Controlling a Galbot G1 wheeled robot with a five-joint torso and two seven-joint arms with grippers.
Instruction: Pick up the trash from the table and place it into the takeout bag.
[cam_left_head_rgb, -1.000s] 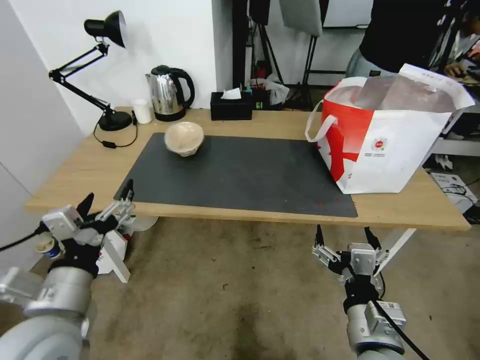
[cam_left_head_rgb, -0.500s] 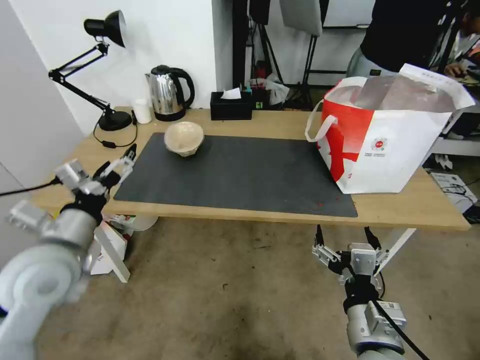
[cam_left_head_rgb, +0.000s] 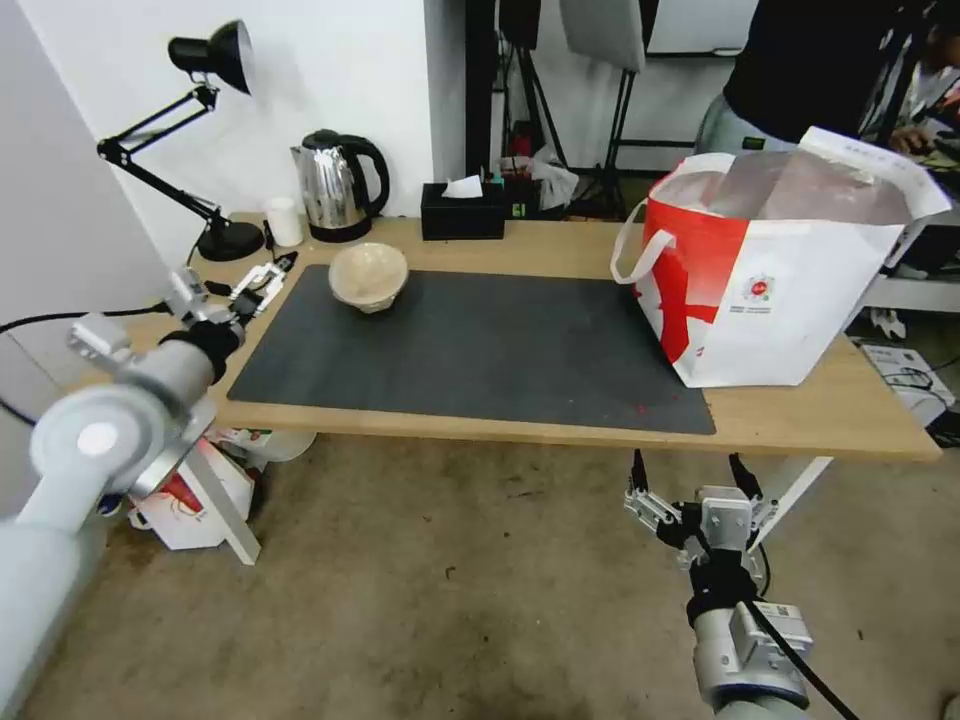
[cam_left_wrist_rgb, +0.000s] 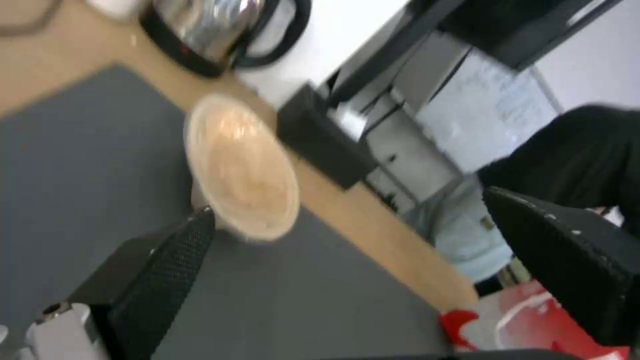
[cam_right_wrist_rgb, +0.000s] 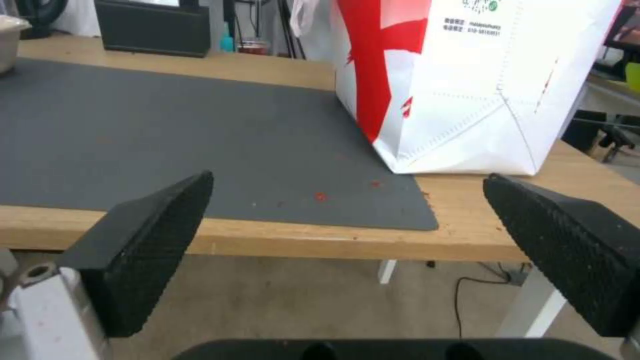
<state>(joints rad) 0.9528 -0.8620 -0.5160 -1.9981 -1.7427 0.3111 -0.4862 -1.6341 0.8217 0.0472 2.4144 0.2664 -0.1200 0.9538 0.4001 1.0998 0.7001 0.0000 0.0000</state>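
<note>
A beige paper bowl (cam_left_head_rgb: 368, 275) stands on the far left part of the dark grey mat (cam_left_head_rgb: 480, 345) on the wooden table (cam_left_head_rgb: 850, 410). My left gripper (cam_left_head_rgb: 245, 280) hovers open over the table's left side, a short way left of the bowl. In the left wrist view the bowl (cam_left_wrist_rgb: 243, 167) lies ahead of the open left gripper (cam_left_wrist_rgb: 350, 205), apart from both fingers. The takeout bag (cam_left_head_rgb: 780, 290) stands upright and open at the table's right end. My right gripper (cam_left_head_rgb: 688, 465) hangs open in front of the table's front edge, facing the bag (cam_right_wrist_rgb: 467, 85).
Along the table's back edge stand a black desk lamp (cam_left_head_rgb: 200, 100), a small white cup (cam_left_head_rgb: 284, 222), a steel kettle (cam_left_head_rgb: 340, 185) and a black tissue box (cam_left_head_rgb: 462, 212). A smaller red-printed bag (cam_left_head_rgb: 190, 500) sits on the floor under the table's left end.
My left arm has moved from near the table's front left corner and reached forward over the tabletop toward the bowl. The right arm has not moved.
</note>
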